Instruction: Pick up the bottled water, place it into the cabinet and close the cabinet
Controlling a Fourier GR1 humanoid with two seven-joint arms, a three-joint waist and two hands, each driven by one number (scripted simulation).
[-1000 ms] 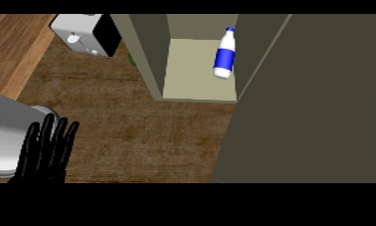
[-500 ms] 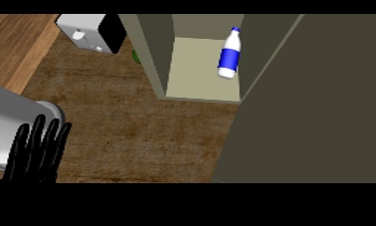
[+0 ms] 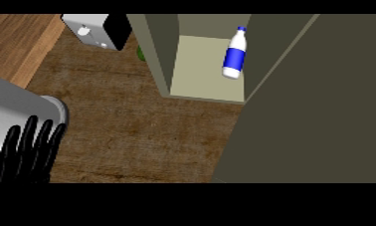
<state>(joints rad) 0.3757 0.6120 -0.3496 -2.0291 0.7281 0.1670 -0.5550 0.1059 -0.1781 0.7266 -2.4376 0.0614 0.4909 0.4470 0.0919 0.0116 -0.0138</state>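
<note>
Standing inside the open cabinet (image 3: 206, 60), bottled water (image 3: 234, 53) on the pale shelf near its right wall, cabinet door (image 3: 308, 115) swung wide at right, left hand (image 3: 29, 148) resting low-left, fingers straight, holding nothing, white appliance (image 3: 95, 30) upper left.

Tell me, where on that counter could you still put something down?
The widest bare patch is the dark wooden counter between the left hand and the cabinet. Inside the cabinet, the shelf left of the bottled water is bare too. The far corner by the white appliance is tighter.
</note>
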